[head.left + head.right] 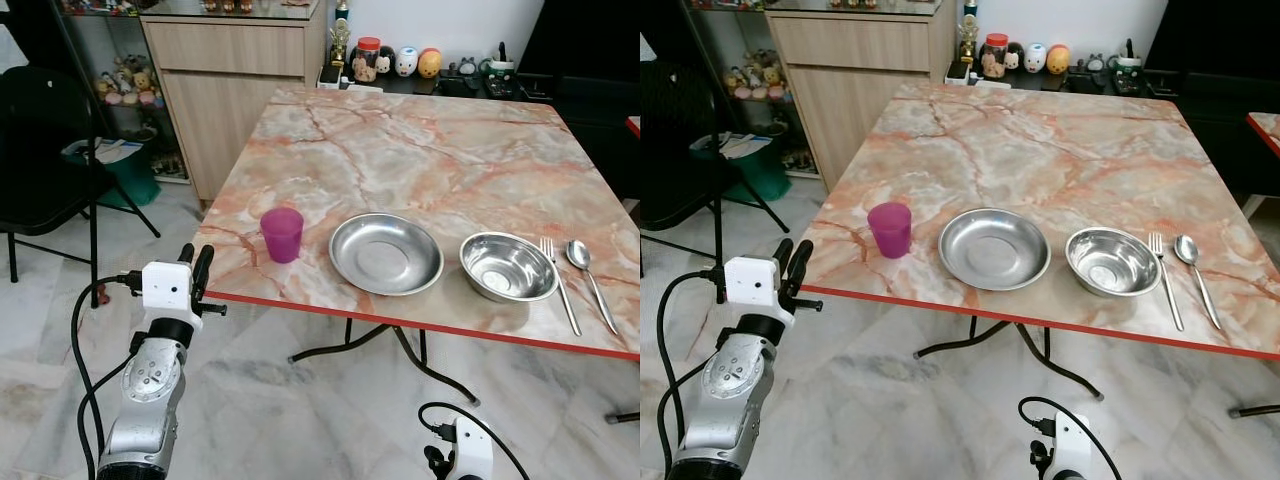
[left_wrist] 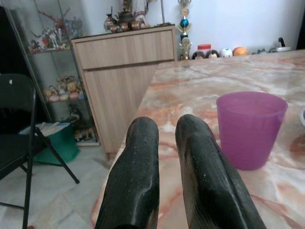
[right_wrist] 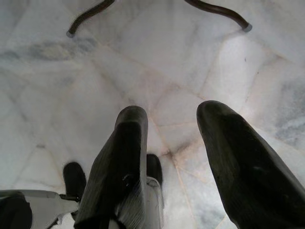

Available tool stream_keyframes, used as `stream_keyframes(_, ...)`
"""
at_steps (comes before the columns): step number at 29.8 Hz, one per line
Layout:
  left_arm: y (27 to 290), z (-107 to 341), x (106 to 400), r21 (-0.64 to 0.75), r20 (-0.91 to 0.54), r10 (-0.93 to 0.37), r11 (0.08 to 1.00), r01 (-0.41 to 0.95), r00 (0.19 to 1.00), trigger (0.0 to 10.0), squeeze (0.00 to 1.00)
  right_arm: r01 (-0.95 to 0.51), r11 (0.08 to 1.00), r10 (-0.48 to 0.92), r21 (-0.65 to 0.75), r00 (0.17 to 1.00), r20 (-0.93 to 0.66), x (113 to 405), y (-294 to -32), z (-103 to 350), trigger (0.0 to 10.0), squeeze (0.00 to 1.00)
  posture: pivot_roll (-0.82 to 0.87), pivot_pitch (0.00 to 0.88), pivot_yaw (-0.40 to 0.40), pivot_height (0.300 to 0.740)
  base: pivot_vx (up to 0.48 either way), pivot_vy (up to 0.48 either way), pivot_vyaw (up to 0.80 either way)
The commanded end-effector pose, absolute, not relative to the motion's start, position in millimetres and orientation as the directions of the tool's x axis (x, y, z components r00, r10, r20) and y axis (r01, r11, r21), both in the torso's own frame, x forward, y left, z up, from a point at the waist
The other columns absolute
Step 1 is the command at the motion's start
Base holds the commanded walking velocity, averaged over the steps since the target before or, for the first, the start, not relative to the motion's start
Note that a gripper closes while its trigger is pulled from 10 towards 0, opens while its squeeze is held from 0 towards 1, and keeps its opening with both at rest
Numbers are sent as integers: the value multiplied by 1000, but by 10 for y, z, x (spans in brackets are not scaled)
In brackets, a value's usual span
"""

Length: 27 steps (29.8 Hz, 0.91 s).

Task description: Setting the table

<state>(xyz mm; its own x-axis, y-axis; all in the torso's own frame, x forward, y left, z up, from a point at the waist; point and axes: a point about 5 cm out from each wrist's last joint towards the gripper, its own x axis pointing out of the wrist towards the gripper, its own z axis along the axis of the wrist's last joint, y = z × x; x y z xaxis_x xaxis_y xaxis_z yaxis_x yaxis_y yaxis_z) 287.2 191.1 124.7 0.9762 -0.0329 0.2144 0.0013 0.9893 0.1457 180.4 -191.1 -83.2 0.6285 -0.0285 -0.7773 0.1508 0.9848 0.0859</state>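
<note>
the left gripper [image 1: 194,262], nearly closed and empty, sits at the desk [image 1: 420,150] edge facing the purple cup [image 1: 282,234], likely lining up a grasp, while the right gripper [image 3: 171,143] hangs open and idle.

glossy marble-look table [image 1: 420,150], shiny metal bowl [image 1: 508,266] (plate [image 1: 386,253] too)

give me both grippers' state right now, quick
left gripper: nearly shut, empty, by the purple cup
right gripper: open, empty, hanging low over the floor
</note>
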Motion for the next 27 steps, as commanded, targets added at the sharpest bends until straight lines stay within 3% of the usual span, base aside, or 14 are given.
stream_keyframes(1,1864,1289,2883,158,224,-52,987,17,973,10000,0,160,984,-38,81,625,-780,1775,-1944,-841,10000,0,58,0,-30,740,0,-307,-706)
stream_keyframes(6,1879,1292,2882,158,225,-48,987,12,973,10000,0,168,982,-44,82,631,-775,1778,-1947,-837,10000,0,58,0,-30,740,0,-302,-141)
stream_keyframes(24,1840,1275,2879,165,199,-101,984,68,975,10000,0,160,984,-41,77,628,-777,1778,-1947,-838,10000,0,62,0,-31,740,0,0,0)
stream_keyframes(27,1802,1263,2875,153,199,-107,985,77,974,10000,0,156,985,-37,78,625,-779,1775,-1945,-840,10000,0,59,0,-30,740,0,-304,-681)
